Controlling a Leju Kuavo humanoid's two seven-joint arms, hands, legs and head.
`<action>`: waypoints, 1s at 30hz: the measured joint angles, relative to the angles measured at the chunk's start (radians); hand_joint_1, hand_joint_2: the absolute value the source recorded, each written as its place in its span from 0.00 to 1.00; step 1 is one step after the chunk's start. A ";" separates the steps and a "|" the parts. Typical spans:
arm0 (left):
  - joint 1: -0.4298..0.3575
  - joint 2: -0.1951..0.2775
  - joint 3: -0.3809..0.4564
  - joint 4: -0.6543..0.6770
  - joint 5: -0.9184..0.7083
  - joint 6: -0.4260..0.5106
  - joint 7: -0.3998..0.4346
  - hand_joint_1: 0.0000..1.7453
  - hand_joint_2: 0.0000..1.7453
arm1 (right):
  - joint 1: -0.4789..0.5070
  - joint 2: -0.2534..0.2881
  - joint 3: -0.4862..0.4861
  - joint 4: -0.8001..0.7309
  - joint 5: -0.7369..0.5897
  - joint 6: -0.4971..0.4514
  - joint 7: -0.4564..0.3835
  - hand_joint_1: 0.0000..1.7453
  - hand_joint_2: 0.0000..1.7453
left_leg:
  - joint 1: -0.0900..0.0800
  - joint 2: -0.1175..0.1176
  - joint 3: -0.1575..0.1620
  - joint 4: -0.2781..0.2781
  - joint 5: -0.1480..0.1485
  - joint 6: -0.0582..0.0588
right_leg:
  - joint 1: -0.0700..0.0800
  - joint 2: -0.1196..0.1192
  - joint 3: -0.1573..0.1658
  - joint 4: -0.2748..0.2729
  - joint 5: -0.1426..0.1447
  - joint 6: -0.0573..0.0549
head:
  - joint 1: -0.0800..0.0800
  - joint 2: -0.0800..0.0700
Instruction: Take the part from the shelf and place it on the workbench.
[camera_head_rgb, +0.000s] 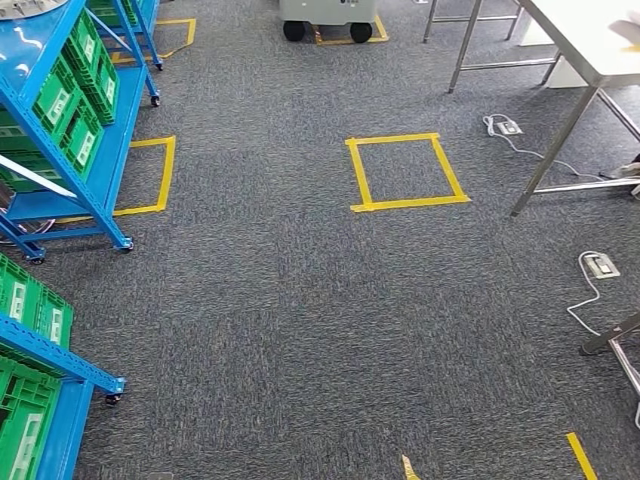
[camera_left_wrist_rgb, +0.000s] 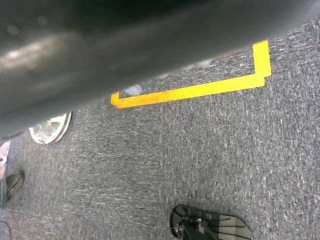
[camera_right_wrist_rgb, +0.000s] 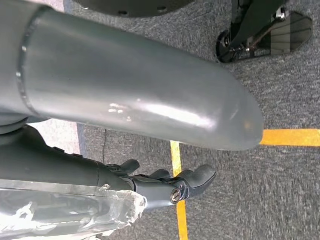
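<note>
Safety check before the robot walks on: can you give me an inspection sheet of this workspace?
Surface: grey carpet, yellow tape square.
Job's things: blue shelves with green bins, left; workbench, far right; plastic-wrapped thing against the fingers, maybe the part.
Clutter: nothing seen.
Hands: right hand, grip unclear; left hand a dark blur, state unclear.
Cables: two floor sockets with white cords near bench legs.
Surroundings: wheeled cart ahead; a person's shoe.
</note>
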 joint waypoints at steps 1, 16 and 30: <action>0.000 0.000 0.000 0.000 0.000 0.000 0.000 0.00 0.00 | 0.000 0.000 0.000 0.000 0.001 -0.001 0.000 0.00 0.00 | 0.000 0.000 0.000 0.000 0.000 0.000 | 0.000 0.000 0.000 0.000 0.000 0.000 | 0.000 0.000; -0.001 0.000 0.000 0.000 -0.013 0.006 0.030 0.00 0.00 | -0.004 0.000 0.009 0.000 0.043 -0.049 0.025 0.00 0.00 | -0.002 -0.006 0.018 -0.030 0.010 0.037 | -0.007 -0.005 0.000 0.027 -0.023 0.024 | 0.002 0.000; 0.001 -0.007 0.000 0.000 -0.019 0.008 0.038 0.00 0.00 | -0.003 0.000 0.009 0.000 0.074 -0.052 0.037 0.00 0.00 | 0.002 -0.088 0.019 -0.023 0.002 -0.004 | -0.013 0.033 -0.023 -0.005 0.042 -0.004 | 0.002 0.000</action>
